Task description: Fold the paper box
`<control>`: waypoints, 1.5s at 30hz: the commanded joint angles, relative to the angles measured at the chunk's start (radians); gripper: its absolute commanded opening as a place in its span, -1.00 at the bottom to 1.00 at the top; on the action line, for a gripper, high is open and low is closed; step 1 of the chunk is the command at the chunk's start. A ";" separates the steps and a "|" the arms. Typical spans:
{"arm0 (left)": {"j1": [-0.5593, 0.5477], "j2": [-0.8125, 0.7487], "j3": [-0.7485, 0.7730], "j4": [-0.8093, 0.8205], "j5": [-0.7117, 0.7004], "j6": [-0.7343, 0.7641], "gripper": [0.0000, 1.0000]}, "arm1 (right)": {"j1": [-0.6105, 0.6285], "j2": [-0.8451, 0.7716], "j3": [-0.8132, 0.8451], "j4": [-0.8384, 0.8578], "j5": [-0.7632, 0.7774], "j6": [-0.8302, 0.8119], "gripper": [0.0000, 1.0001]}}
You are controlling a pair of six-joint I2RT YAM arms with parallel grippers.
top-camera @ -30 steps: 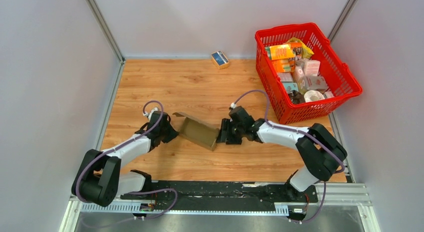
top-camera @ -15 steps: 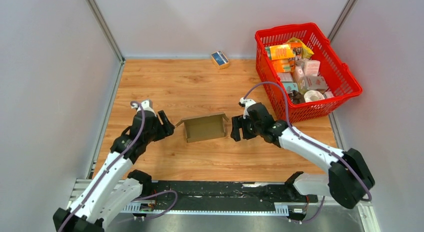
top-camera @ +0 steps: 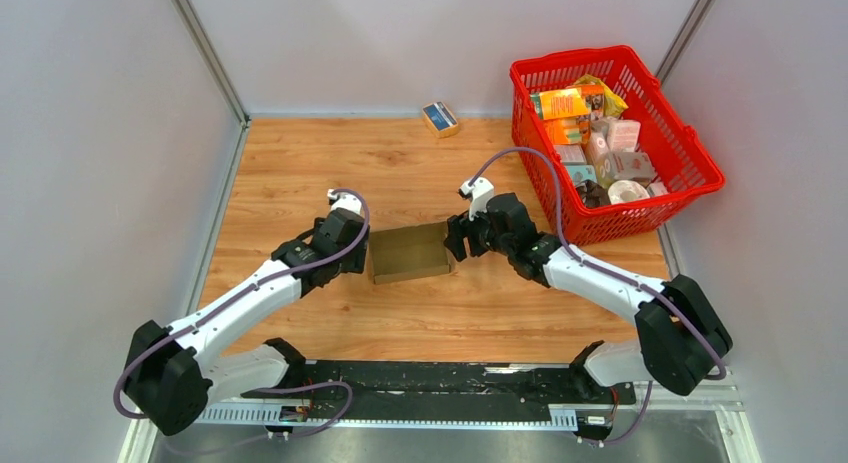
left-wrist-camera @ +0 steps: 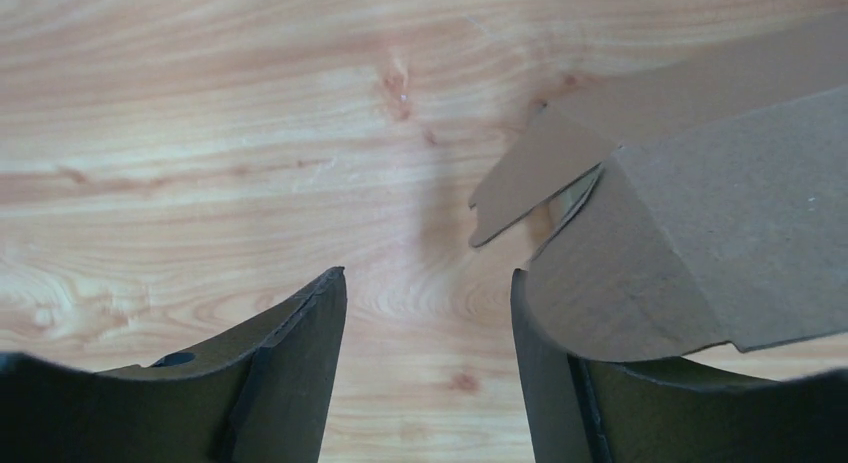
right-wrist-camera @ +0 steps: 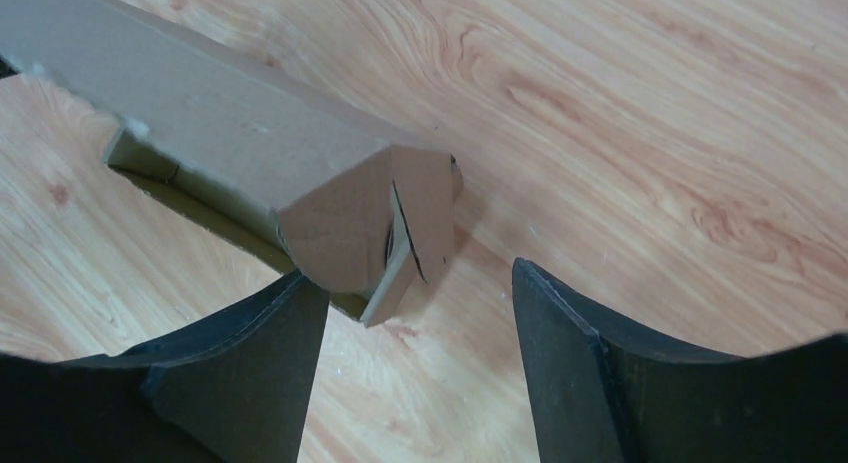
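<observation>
The paper box [top-camera: 410,251] lies flat on the wooden table between both arms, a plain brown cardboard shape with its top flap up. My left gripper [top-camera: 362,255] stands open at its left end. In the left wrist view the paper box [left-wrist-camera: 700,213] sits over the right finger [left-wrist-camera: 545,373], with only bare wood between the jaws of the left gripper [left-wrist-camera: 428,328]. My right gripper [top-camera: 455,241] is open at the right end. In the right wrist view the box's folded end [right-wrist-camera: 365,218] sits just ahead of the left finger [right-wrist-camera: 255,373], and the right gripper [right-wrist-camera: 415,303] holds nothing.
A red basket [top-camera: 700,173] full of printed packages stands at the back right, close behind the right arm. A small blue-and-tan box [top-camera: 440,117] lies at the table's far edge. Grey walls close in the left, right and back.
Both grippers let go of the tilted box, and it dropped flat onto the table. Since then both arms have closed in on its ends, and its raised flap has stayed up.
</observation>
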 commanded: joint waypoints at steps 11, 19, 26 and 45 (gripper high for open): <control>-0.010 0.052 0.011 0.315 0.030 0.206 -0.04 | 0.046 0.102 0.096 0.140 0.054 -0.039 -0.24; -0.008 0.163 0.106 0.220 0.136 0.084 -0.64 | 0.067 0.113 0.190 -0.035 0.150 0.161 -0.78; -0.009 0.219 0.206 0.087 0.153 -0.133 -0.90 | 0.100 0.164 0.250 -0.162 0.237 0.318 -1.00; -0.068 0.109 -0.035 0.256 -0.003 -0.483 -1.00 | 0.290 0.092 -0.028 0.112 0.671 0.421 -0.95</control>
